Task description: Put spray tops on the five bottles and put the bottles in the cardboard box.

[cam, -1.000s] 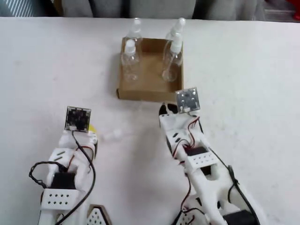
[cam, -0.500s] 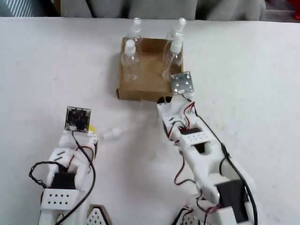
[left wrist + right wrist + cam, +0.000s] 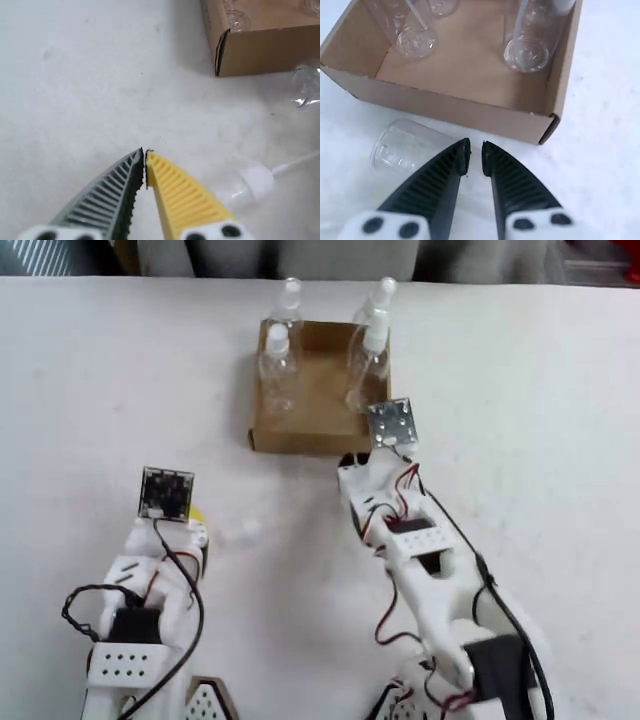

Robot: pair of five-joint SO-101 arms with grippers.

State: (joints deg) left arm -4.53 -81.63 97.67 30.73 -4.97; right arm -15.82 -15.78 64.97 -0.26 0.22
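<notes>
A clear bottle [image 3: 405, 145] without a top lies on its side along the front wall of the cardboard box [image 3: 455, 107]. My right gripper [image 3: 475, 150] sits at the bottle's neck end, its black fingers a narrow slit apart, holding nothing. Beside the box's front right corner in the high view is the same right gripper [image 3: 348, 462]. A loose white spray top [image 3: 255, 179] with its thin tube lies on the table just off my left gripper [image 3: 145, 152], which is shut on nothing. Several capped bottles [image 3: 277, 360] stand in the box [image 3: 300, 435].
White table all round. The box's front middle floor [image 3: 470, 65] is bare between the standing bottles. The lying bottle [image 3: 307, 87] and the box corner [image 3: 222, 50] are some way beyond my left gripper. Open table lies left and right of the box.
My right arm moved forward to the box's front right corner and settled there. The left arm has stayed still.
</notes>
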